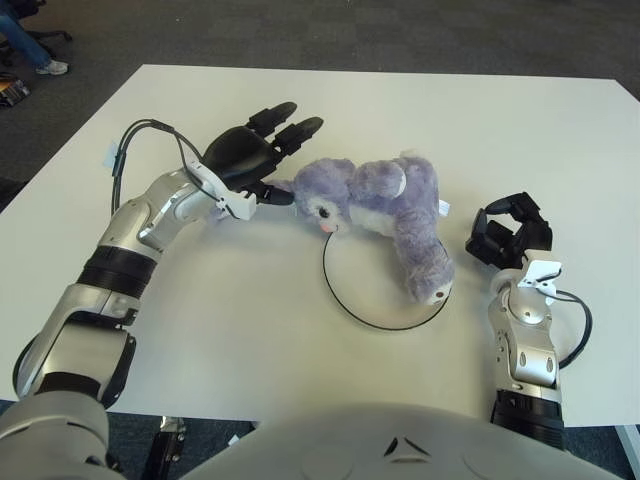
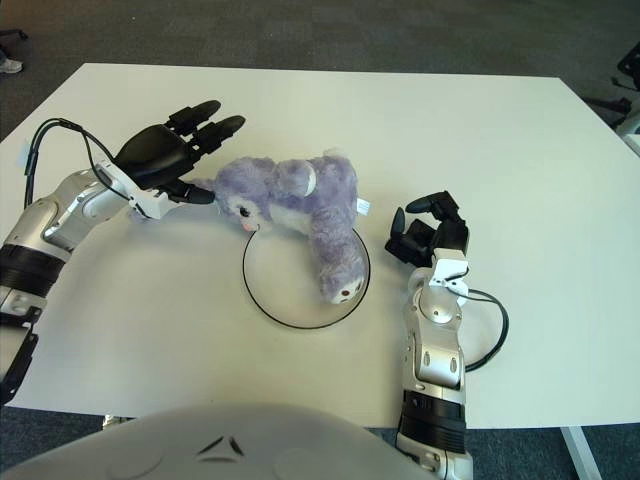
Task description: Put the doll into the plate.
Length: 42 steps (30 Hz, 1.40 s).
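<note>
The doll (image 1: 385,215) is a purple plush animal with a white face. It lies across the far rim of the plate (image 1: 352,285), a white disc with a thin black rim, with its head to the left and one limb reaching over the plate's right side. My left hand (image 1: 262,150) is open, fingers spread, just left of the doll's head, thumb touching or nearly touching it. My right hand (image 1: 510,232) shows to the right of the plate, fingers curled, holding nothing.
The white table (image 1: 300,350) stretches around the plate, its near edge just in front of my body. Cables run along both forearms. A person's foot (image 1: 50,66) and chair legs show on the floor at the far left.
</note>
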Available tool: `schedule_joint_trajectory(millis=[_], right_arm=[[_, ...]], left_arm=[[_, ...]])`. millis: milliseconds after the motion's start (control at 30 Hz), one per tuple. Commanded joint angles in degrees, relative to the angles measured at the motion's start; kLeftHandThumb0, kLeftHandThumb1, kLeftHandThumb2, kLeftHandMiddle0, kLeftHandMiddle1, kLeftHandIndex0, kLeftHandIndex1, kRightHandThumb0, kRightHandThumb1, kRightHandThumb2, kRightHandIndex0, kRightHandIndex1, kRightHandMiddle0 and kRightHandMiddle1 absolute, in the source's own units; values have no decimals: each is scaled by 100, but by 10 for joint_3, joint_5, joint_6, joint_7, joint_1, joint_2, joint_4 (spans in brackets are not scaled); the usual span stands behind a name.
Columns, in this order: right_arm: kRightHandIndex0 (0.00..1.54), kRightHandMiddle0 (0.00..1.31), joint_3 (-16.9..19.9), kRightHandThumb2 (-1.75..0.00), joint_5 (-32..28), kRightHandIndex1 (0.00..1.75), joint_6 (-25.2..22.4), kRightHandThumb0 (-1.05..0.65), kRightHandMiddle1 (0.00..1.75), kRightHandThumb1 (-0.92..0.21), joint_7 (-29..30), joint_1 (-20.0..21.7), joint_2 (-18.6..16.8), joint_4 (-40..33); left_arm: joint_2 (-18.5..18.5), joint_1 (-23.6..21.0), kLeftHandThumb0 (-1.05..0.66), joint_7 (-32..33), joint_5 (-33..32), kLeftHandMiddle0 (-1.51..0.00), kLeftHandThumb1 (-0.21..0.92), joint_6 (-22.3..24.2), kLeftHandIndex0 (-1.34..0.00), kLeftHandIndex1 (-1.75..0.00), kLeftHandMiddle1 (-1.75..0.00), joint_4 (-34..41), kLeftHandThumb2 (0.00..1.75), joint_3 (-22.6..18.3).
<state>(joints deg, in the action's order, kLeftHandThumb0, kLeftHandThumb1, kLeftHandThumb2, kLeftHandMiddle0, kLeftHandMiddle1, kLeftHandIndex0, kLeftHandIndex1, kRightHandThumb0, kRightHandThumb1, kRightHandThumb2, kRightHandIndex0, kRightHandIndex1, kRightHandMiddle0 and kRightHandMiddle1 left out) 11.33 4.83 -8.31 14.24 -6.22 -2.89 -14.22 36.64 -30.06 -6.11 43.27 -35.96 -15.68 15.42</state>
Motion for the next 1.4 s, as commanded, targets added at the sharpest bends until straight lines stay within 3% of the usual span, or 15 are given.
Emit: schedule_joint_trajectory(millis=[0, 733, 1000, 1233, 1367], right_arm=[[115, 53, 5, -119, -10, 175, 10, -45, 175, -42, -1, -2, 0, -5], [114, 53, 4, -119, 0, 175, 4, -45, 175, -42, -1, -4, 1, -7], [114, 54, 3, -121, 4, 175, 8, -45, 175, -41, -2, -4, 5, -2], [114, 55, 3, -122, 2, 175, 8, -45, 175, -39, -3, -4, 5, -2], [115, 56, 4, -123, 0, 175, 8, -46, 175, -38, -4, -5, 4, -2]], left_arm=[[7, 6, -105, -22, -2, 0, 92, 5, 0, -18, 0, 14, 71, 12], [-18, 10, -104, -25, -20, -13, 92, 12, 0, -29, -5, 12, 54, 25], [-27, 25, -97, -79, -81, -17, 92, 17, 0, -25, -5, 31, 35, 28], [-30, 32, -97, -106, -106, -19, 92, 13, 0, -18, -5, 40, 33, 32], [-33, 38, -97, -113, -112, -29, 92, 14, 0, -27, -10, 47, 33, 35]])
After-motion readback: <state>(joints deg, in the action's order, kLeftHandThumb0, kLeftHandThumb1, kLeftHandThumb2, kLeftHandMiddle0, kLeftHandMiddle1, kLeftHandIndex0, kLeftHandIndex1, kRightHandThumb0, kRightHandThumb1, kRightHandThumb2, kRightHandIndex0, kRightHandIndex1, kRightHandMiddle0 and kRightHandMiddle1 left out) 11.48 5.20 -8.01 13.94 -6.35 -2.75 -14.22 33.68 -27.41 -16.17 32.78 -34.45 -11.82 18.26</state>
